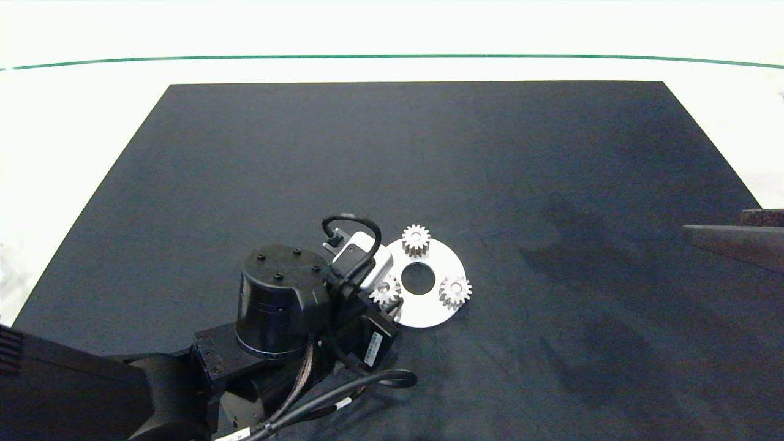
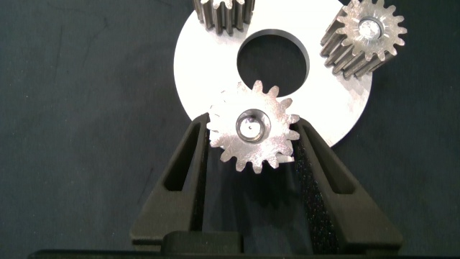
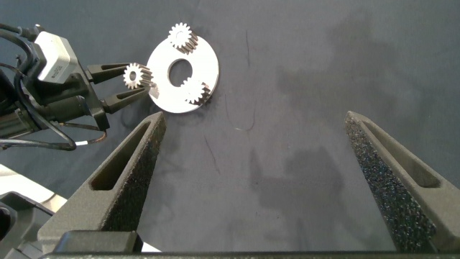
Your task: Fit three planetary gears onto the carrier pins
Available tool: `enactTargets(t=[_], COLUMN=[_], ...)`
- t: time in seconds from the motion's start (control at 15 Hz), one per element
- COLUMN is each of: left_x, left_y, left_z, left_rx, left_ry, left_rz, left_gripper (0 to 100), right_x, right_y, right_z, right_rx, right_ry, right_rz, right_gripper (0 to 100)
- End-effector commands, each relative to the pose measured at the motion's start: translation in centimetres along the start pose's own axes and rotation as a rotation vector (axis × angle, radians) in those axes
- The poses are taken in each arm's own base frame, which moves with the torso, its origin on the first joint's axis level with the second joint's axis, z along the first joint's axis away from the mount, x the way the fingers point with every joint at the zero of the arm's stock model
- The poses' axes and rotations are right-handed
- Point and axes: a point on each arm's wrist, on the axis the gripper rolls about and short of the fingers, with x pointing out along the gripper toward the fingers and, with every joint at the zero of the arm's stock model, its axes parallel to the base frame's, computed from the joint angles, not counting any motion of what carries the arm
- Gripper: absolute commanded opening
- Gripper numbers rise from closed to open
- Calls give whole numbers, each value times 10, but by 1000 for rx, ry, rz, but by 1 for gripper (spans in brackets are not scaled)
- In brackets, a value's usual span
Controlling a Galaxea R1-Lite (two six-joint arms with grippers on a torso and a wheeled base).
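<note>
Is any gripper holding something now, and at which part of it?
The left gripper holds one gear by its toothed rim, a finger on each side, at the edge of the white disc. The right gripper is open and holds nothing.

- A flat white round disc (image 1: 429,306) with a large centre hole is seen on the dark mat (image 1: 490,184).
- Three small silver-grey toothed gears (image 1: 416,239) (image 1: 455,291) (image 1: 385,291) are set on it (one at the left arm's tip).
- The right arm's tip (image 1: 735,242) is parked at the right edge.
</note>
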Motion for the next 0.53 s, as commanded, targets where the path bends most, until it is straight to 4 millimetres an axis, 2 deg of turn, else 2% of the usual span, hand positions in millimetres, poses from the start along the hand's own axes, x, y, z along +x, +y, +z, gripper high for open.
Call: enactTargets(t=[0.07, 0.53], left_x=[0, 7], left_y=[-3, -7], left_z=[0, -7], left_rx=[5, 16], left_ry=[-1, 27], left_rz=[-9, -18], left_gripper=[22, 22], right_x=[2, 1], right_y=[0, 0], right_z=[0, -2], right_rx=[1, 1], right_ry=[6, 7], right_rz=[-1, -1], right_gripper=[100, 100])
